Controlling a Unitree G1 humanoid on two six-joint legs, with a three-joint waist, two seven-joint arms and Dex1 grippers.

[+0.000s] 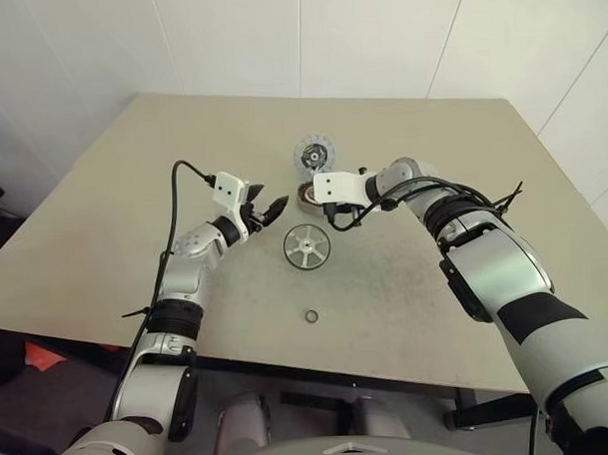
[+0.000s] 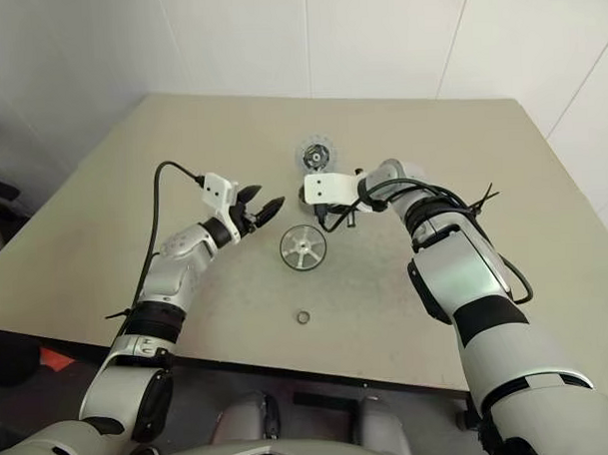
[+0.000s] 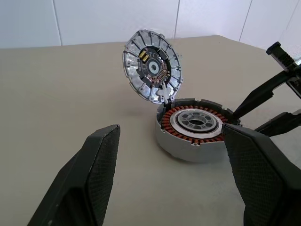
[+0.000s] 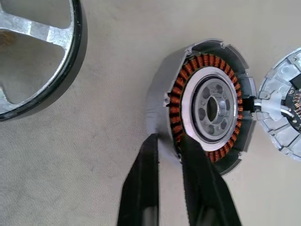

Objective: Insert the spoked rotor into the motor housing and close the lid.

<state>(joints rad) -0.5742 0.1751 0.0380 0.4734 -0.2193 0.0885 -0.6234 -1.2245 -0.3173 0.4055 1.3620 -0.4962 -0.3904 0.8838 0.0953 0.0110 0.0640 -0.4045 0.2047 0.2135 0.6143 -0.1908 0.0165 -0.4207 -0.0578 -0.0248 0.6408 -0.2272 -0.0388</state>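
Left gripper (image 1: 275, 210) points level with its 2 fingers spread apart; right gripper (image 4: 170, 141) angles downward, fingers pinched together.

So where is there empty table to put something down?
Bare table spreads out past the left gripper, along the far edge behind the open lid, and at the front near the small ring. It is crowded in the middle, where the right gripper pinches the motor housing wall beside the spoked rotor.
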